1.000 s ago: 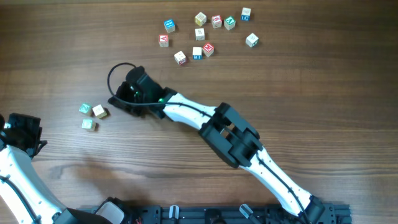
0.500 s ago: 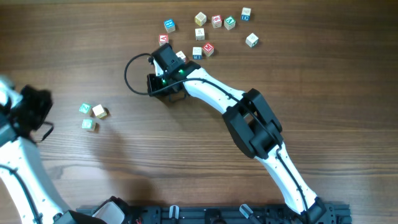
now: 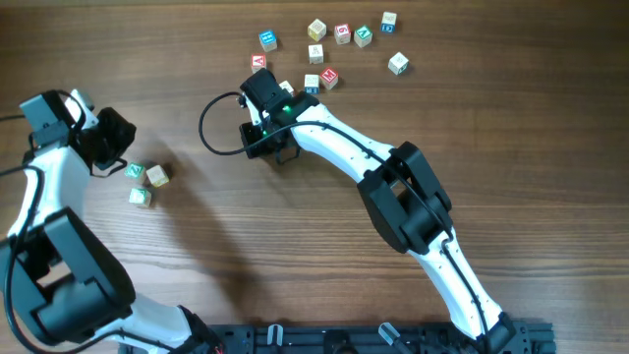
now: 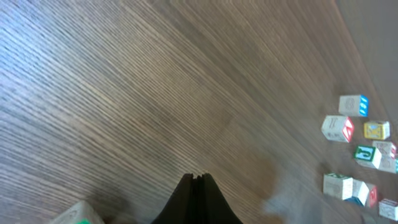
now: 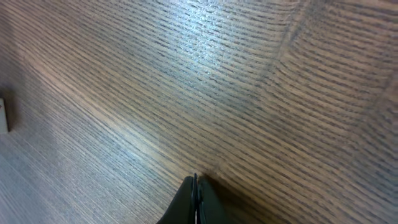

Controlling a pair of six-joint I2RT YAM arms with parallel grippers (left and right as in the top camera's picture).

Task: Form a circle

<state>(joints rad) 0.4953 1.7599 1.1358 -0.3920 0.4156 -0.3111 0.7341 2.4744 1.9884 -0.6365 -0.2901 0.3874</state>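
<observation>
**A:** Which step was in hand, starting at the left?

**B:** An early one, by my reading. The left fingers (image 4: 195,184) were pressed together with no gap and held nothing. They hung just beside the three small cubes (image 3: 156,176) at the left of the desk (image 3: 511,138). The green-faced cube (image 3: 135,170) showed at the bottom edge of the left wrist view, close to the tips. I could not tell whether it touched them.

**A:** So where was the circle?

**B:** There was no ring. Those three cubes sat close together in a loose bunch, the green one to the left, one just to its right and one nearer. I took that bunch as the start of the ring, so most of the task was left to do.

**A:** And further right?

**B:** The right fingers (image 5: 194,188) were shut as well and empty. In the right wrist view their tips stood over bare wood, with only a sliver of something pale at the left edge. From above, that arm reached to the near left edge of the scattered cubes (image 3: 315,53) at the far middle of the desk, well apart from the bunch.

**A:** What did the next move call for?

**B:** I judged that the right fingers had to spread before they could take a cube from the scatter, or else push one leftward while shut. The left fingers looked placed to nudge the bunch into a curve. That would need care, because a shut tip can knock a light cube askew or send it sliding.
</observation>
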